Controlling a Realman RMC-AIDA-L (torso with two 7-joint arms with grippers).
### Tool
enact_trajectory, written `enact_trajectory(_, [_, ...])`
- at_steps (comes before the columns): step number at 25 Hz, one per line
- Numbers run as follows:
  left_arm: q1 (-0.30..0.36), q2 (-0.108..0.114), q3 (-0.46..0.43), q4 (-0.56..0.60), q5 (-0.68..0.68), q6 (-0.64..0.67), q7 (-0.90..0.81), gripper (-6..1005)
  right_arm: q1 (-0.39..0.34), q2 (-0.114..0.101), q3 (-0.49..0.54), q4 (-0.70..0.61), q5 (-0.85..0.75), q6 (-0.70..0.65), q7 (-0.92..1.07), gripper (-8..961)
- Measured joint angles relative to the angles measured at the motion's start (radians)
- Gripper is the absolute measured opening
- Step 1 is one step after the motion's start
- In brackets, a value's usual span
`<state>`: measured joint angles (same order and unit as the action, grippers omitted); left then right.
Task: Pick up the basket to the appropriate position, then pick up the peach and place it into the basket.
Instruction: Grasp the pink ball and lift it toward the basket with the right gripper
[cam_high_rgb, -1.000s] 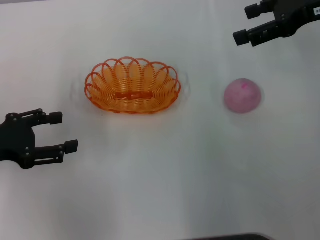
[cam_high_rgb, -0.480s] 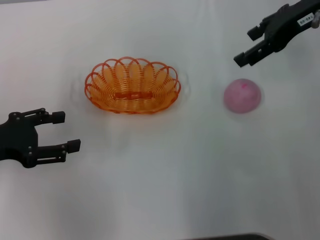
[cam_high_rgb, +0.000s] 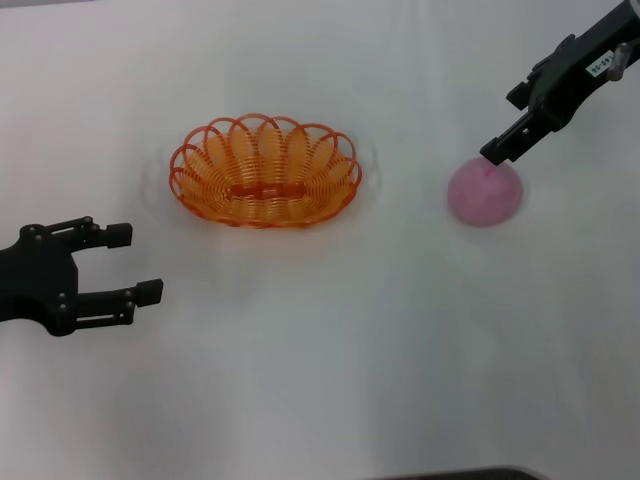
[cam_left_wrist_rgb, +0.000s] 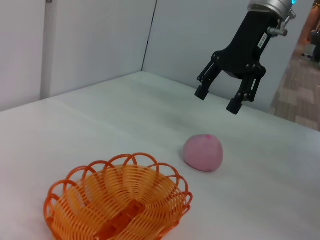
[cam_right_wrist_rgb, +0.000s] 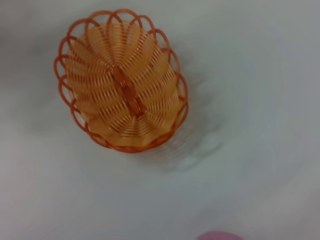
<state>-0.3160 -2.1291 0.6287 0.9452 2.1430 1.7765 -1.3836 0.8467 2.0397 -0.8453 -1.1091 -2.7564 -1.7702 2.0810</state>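
Observation:
The orange wire basket (cam_high_rgb: 265, 172) stands on the white table left of centre, empty. It also shows in the left wrist view (cam_left_wrist_rgb: 120, 205) and the right wrist view (cam_right_wrist_rgb: 122, 85). The pink peach (cam_high_rgb: 485, 192) lies on the table to its right, apart from it. My right gripper (cam_high_rgb: 505, 125) is open and hangs just above the peach's far side without touching it; the left wrist view shows it (cam_left_wrist_rgb: 216, 100) above the peach (cam_left_wrist_rgb: 202, 152). My left gripper (cam_high_rgb: 135, 262) is open and empty, near the table's left edge, in front of and left of the basket.
The white table (cam_high_rgb: 320, 350) is bare in front of the basket and peach. A pale wall (cam_left_wrist_rgb: 90, 40) stands behind the table's far side. Only a sliver of the peach (cam_right_wrist_rgb: 218, 236) shows in the right wrist view.
My right gripper has come down from the far right corner towards the peach and turned to point downward. The left gripper, basket and peach have stayed in place.

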Motion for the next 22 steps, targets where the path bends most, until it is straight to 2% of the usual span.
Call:
enact_trajectory(12, [0.000, -0.005, 0.000, -0.006, 0.003, 0.000, 0.000, 826, 0.005, 0.008, -0.045, 0.072, -0.043, 0.051, 0.005, 945])
enact_trajectory(19, [-0.004, -0.007, 0.000, -0.016, 0.007, 0.000, 0.000, 826, 0.008, 0.020, -0.094, 0.153, -0.054, 0.135, 0.010, 946])
enact_trajectory(22, [-0.007, -0.009, 0.000, -0.020, 0.008, 0.000, 0.000, 826, 0.009, 0.031, -0.117, 0.172, -0.057, 0.167, 0.015, 946])
